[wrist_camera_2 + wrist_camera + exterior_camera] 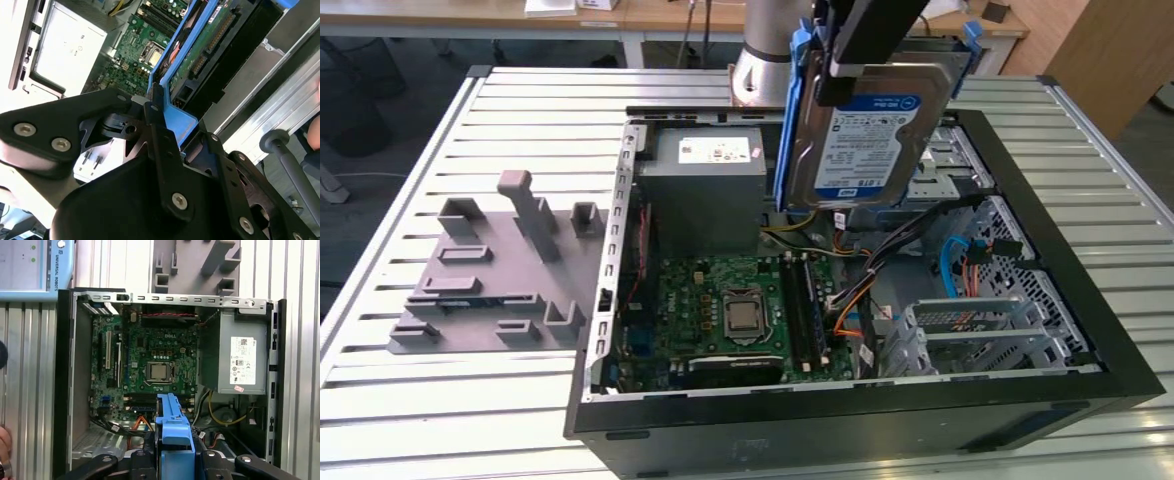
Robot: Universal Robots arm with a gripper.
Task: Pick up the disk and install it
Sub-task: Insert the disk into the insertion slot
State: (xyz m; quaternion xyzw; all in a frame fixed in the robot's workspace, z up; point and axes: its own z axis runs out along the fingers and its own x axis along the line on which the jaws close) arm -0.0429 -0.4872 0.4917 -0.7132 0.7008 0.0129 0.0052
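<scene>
The disk (874, 135) hangs upright above the open computer case (1067, 300), its white-and-blue label facing the camera and its blue rail frame along the edges. My gripper (857, 62) comes down from above and is shut on the disk's top edge. In the second wrist view the black fingers (159, 131) clamp the blue rail, and the disk's green circuit side (200, 47) faces sideways. In the first wrist view the blue rail of the disk (173, 422) sticks out from the gripper (172, 460) over the motherboard.
Inside the case lie the green motherboard (734, 310), a grey power supply box (707, 195) with a white sticker, cables, and a metal drive cage (981, 330). A grey plastic fixture (494, 270) stands on the slatted table at the exterior view's left. A person's hand (4, 445) is near the case.
</scene>
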